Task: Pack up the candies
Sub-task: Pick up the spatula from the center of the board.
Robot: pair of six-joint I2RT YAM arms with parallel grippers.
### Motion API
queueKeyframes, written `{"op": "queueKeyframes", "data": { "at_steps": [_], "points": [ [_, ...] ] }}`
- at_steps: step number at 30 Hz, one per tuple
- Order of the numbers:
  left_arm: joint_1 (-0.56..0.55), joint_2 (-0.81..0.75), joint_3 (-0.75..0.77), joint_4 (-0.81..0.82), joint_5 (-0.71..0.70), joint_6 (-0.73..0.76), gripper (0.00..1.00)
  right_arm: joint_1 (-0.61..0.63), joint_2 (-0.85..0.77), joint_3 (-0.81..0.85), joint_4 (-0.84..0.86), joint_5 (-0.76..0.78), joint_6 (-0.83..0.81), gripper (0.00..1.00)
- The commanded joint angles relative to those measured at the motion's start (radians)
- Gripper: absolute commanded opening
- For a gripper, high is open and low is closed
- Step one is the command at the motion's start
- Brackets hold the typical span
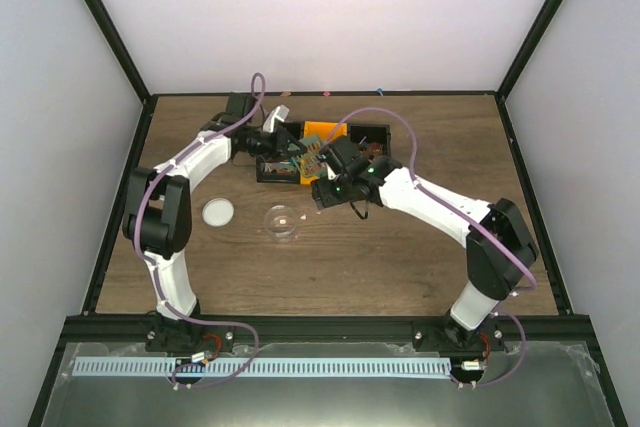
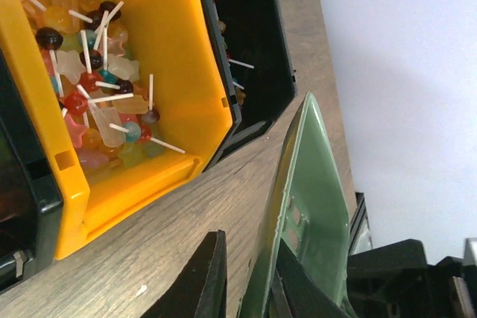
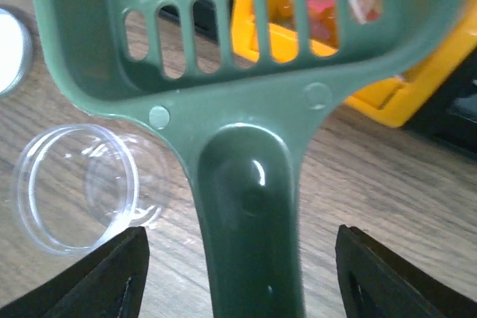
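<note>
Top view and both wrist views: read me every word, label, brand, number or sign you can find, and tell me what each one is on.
No readable text in any view.
Yellow bin, green scoop, clear jar, white lid: no print shows.
Candies: too small to tell whether they carry any marking.

The wood-grain surface (image 1: 400,267) carries a clear round jar (image 1: 282,222) standing open near its middle, a white lid (image 1: 217,211) near the jar's left, and, farther back, a yellow bin (image 1: 322,132) flanked by black bins (image 1: 372,135).
</note>
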Motion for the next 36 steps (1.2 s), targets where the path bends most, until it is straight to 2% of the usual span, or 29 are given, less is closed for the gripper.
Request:
{"op": "queueKeyframes", "data": {
  "at_steps": [1, 3, 4, 7, 11, 18, 24, 30, 36],
  "points": [
    [0.001, -0.027, -0.057, 0.169, 0.032, -0.172, 0.04, -0.002, -0.093, 0.016, -0.014, 0.169, 0.12, 0.78],
    [0.0, -0.041, -0.07, 0.215, 0.02, -0.222, 0.04, -0.022, -0.178, -0.036, 0.048, 0.183, 0.183, 0.88],
    [0.001, -0.05, -0.082, 0.247, 0.012, -0.253, 0.04, -0.043, -0.226, -0.077, 0.098, 0.153, 0.209, 0.89],
    [-0.001, -0.092, -0.149, 0.416, -0.007, -0.396, 0.04, -0.168, -0.356, -0.226, 0.302, -0.069, 0.33, 0.98],
    [-0.01, -0.127, -0.228, 0.606, -0.039, -0.543, 0.04, -0.347, -0.431, -0.391, 0.566, -0.385, 0.548, 0.94],
    [-0.038, -0.136, -0.272, 0.756, -0.05, -0.66, 0.04, -0.38, -0.393, -0.43, 0.808, -0.578, 0.673, 0.81],
    [-0.055, -0.15, -0.287, 0.781, -0.093, -0.687, 0.04, -0.381, -0.371, -0.47, 0.945, -0.618, 0.749, 0.69],
    [-0.06, -0.151, -0.298, 0.849, -0.104, -0.725, 0.04, -0.381, -0.356, -0.474, 0.942, -0.632, 0.76, 0.55],
    [-0.061, -0.159, -0.307, 0.867, -0.111, -0.727, 0.04, -0.38, -0.354, -0.469, 0.912, -0.618, 0.751, 0.49]
  ]
}}
